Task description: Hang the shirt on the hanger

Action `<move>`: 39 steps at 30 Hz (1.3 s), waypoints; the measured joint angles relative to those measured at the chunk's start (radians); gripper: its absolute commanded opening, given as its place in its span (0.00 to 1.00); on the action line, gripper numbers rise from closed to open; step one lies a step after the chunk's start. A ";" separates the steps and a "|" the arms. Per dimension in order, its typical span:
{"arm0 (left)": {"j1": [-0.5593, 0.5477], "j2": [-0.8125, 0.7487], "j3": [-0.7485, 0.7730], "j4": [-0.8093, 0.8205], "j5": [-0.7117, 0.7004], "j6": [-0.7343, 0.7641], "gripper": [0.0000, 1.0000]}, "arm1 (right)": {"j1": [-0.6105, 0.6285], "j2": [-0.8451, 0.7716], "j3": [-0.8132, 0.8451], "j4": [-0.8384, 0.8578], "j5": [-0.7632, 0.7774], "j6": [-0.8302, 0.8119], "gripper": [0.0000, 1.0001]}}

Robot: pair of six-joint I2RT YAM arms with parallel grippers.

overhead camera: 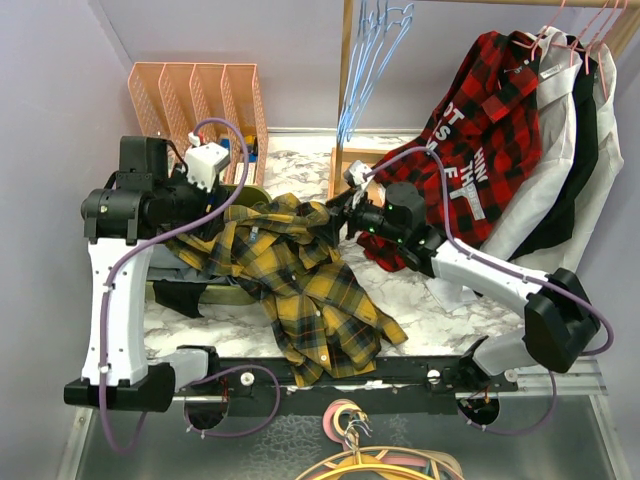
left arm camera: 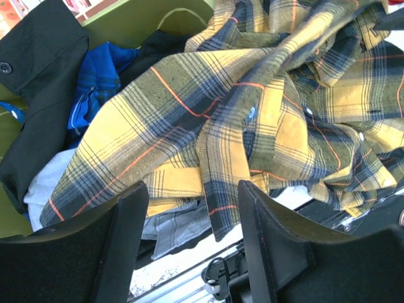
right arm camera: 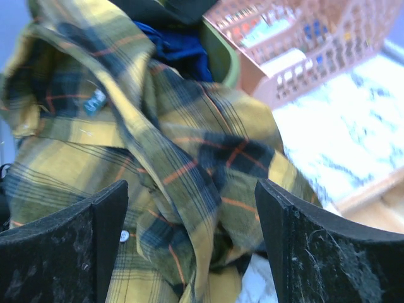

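Beyond the crumpled shirt (overhead camera: 300,275), in top view alone, blue hangers (overhead camera: 360,85).

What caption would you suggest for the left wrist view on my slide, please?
Open left gripper hovering at the yellow plaid shirt, a black garment and a blue garment beyond it.

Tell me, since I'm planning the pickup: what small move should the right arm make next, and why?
Probably advance the right gripper and close on the raised fold of the shirt: its jaws stand open with that fold just ahead between them, and the shirt lies crumpled.
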 measured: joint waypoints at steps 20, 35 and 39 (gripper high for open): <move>0.069 -0.158 -0.135 -0.030 0.125 0.044 0.66 | 0.120 0.492 0.606 -0.174 -0.375 -0.272 0.45; 0.053 -0.087 -0.201 0.119 0.086 0.003 0.71 | 0.119 0.632 0.888 -0.201 0.003 -0.205 0.01; 0.033 -0.063 -0.200 0.196 0.068 -0.036 0.93 | 0.118 0.669 0.964 -0.212 0.084 -0.202 0.01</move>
